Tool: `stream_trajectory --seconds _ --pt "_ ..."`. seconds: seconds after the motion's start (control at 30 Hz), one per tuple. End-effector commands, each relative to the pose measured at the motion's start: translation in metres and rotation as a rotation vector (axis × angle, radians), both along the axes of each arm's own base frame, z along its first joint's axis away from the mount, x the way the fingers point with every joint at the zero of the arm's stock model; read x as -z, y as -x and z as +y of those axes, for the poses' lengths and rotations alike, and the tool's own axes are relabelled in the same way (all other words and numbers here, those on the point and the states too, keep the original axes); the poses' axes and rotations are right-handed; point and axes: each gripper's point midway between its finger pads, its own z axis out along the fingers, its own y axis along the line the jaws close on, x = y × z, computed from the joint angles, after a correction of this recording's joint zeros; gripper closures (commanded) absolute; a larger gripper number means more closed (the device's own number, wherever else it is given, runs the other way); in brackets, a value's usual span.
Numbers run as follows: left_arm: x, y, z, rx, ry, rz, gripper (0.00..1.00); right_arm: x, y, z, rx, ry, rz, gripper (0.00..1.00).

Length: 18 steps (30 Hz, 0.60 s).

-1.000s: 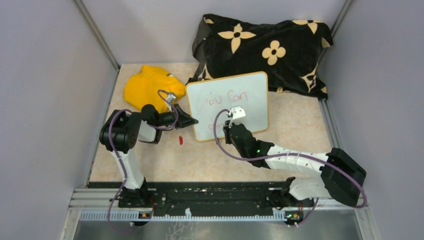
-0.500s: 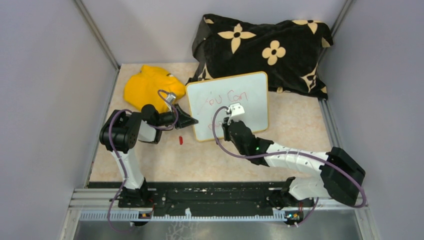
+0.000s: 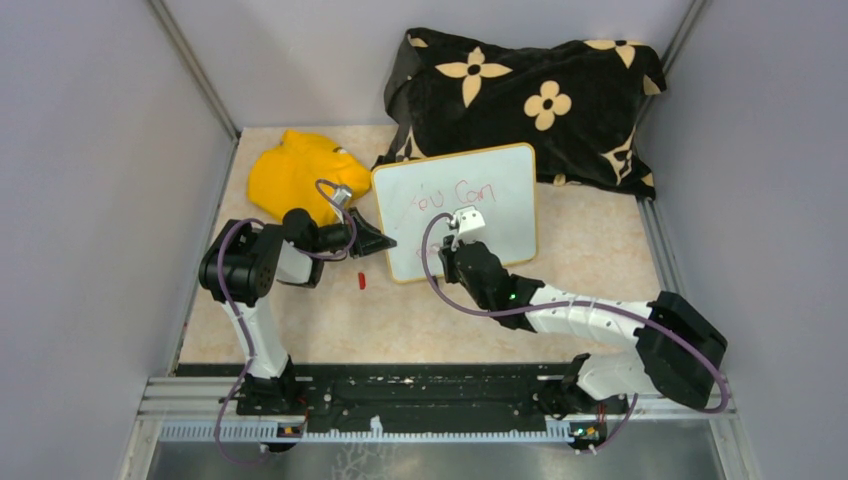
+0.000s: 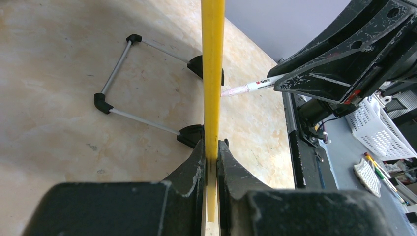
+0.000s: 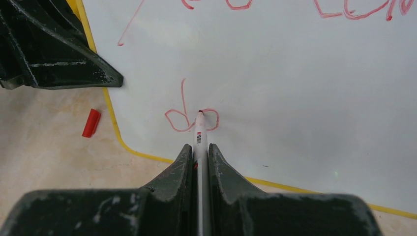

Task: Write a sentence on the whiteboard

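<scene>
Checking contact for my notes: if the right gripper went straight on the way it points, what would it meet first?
The whiteboard. The marker clamped in the right gripper seems to touch its white face at the red "do", so the board comes first in that line.

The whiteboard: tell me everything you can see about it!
The whiteboard is a white rectangle with rounded corners and a thin yellow rim, propped on a wire stand with black feet. Red writing reads "You Can", with "do" started below. The left gripper pinches its edge; the right gripper holds a marker whose tip touches its face.
</scene>
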Motion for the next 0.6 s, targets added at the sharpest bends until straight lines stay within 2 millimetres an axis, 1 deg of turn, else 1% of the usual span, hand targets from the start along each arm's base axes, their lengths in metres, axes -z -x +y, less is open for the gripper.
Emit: stream_trajectory --seconds 0.0,0.27,0.4,0.5,0.57 --pt "0.000 0.007 -0.005 0.042 -0.007 -0.005 1.00 -0.010 -0.008 0.005 0.010 -0.033 -0.010 1.00" --pt "-0.001 0.006 -0.005 0.042 -0.006 -0.007 1.00 0.005 0.000 -0.005 0.019 -0.022 0.023 1.00" --pt "-0.001 0.007 -0.005 0.043 -0.007 -0.005 1.00 0.008 0.003 -0.010 0.025 -0.020 0.030 1.00" --pt "0.000 0.007 -0.006 0.045 -0.007 -0.005 1.00 0.006 0.004 -0.013 0.032 -0.023 0.028 1.00" --pt "-0.001 0.007 -0.006 0.045 -0.007 -0.006 1.00 -0.006 0.005 -0.015 0.034 -0.050 0.011 1.00"
